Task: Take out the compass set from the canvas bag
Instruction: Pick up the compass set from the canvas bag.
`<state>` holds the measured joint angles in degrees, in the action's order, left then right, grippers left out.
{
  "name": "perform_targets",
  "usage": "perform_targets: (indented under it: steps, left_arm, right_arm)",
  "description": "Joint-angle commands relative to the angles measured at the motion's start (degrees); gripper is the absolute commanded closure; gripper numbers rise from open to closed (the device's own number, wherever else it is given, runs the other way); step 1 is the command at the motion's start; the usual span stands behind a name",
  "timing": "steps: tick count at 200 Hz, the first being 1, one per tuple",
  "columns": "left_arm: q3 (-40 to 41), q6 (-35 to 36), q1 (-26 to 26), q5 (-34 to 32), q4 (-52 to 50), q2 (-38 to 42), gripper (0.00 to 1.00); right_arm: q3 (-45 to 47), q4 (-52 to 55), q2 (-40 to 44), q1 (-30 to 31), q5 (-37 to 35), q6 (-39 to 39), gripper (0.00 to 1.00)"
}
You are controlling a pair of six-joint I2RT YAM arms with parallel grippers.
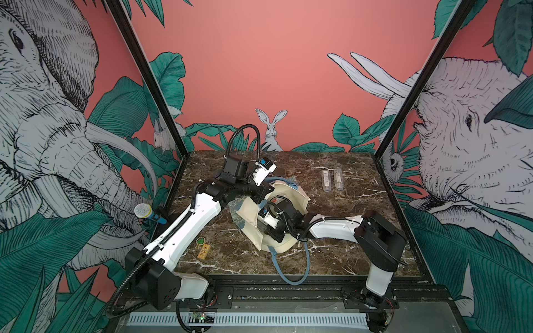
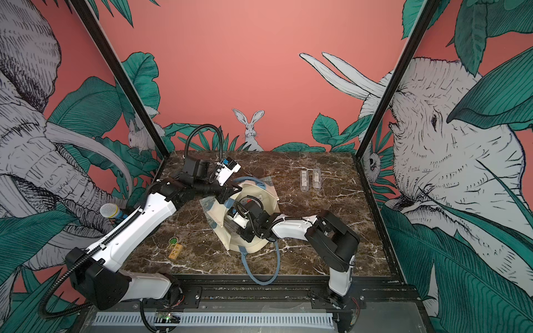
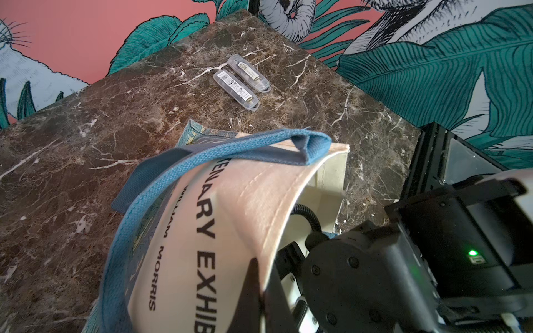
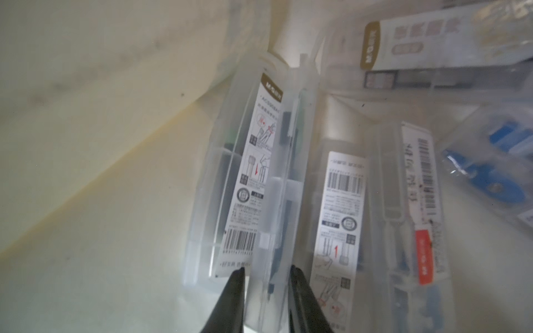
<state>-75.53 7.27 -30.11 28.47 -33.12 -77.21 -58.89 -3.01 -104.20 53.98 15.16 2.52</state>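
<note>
The canvas bag [image 1: 291, 199] [image 2: 266, 199] lies on its side mid-table with its mouth toward the right arm. My left gripper [image 3: 264, 271] is shut on the bag's upper rim [image 3: 259, 207] and holds the mouth up. My right gripper [image 4: 267, 269] is deep inside the bag. Its two black fingers press on either side of a clear plastic compass set [image 4: 277, 173] with a white barcode label. Two more clear cases [image 4: 343, 201] [image 4: 409, 201] lie beside it. From above, the bag hides the right fingers, and only the wrist [image 1: 284, 219] shows.
Two clear cases [image 1: 326, 180] [image 1: 338, 178] lie side by side on the marble table [image 1: 346, 230] at the back right. A small yellow tag [image 1: 203, 249] lies front left, a toy microphone [image 1: 144, 212] at the left edge. A blue strap [image 1: 288, 274] trails over the front edge.
</note>
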Motion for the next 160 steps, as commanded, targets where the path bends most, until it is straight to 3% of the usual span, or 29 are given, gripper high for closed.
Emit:
perform_targets:
  steps: [1, 75, 160]
  left_arm:
    - [0.3, 0.39, -0.19, 1.33, 1.92, 2.15, 1.0]
    - [0.56, 0.07, -0.13, -0.71, 2.27, 2.06, 1.0]
    - [1.3, -2.86, -0.03, -4.23, 5.43, 3.12, 1.0]
  right_arm:
    - [-0.97, 0.94, 1.12, 0.69, 0.13, -0.09, 0.81]
    - [2.7, 9.84, 12.0, 0.69, -4.04, -3.01, 0.89]
    - [8.6, 30.85, 37.57, 1.19, -4.99, -12.19, 0.9]
